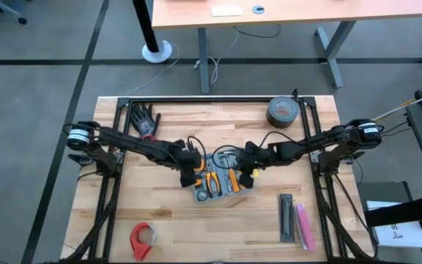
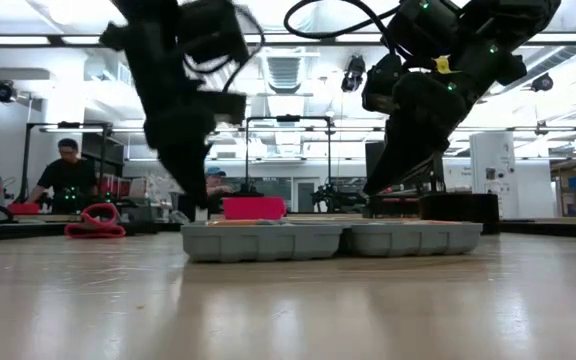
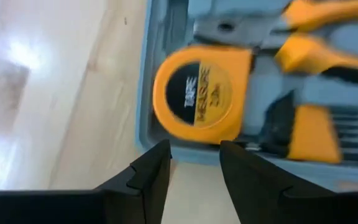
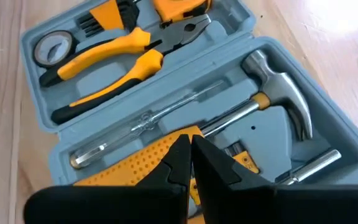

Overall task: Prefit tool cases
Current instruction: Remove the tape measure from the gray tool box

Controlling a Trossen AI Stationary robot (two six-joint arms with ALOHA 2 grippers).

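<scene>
blue-grey plastic tool case [image 1: 217, 183] lies open on worktop [image 1: 167, 213]; judged stiff, tool-heavy, best gripped at rim. left tool [image 3: 194, 165] parted, empty; right tool [image 4: 190, 163] clenched, empty.

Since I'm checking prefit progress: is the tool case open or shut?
Open. The tool case lies flat with both halves spread, showing pliers, hammer and tape measure in their slots.

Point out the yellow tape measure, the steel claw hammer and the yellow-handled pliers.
Round yellow tape measure [image 3: 197, 93], left wrist view, black label.
Steel claw hammer [image 4: 278, 81], right wrist view, head.
Yellow-handled pliers [image 4: 129, 43], right wrist view, upper handle.
</scene>
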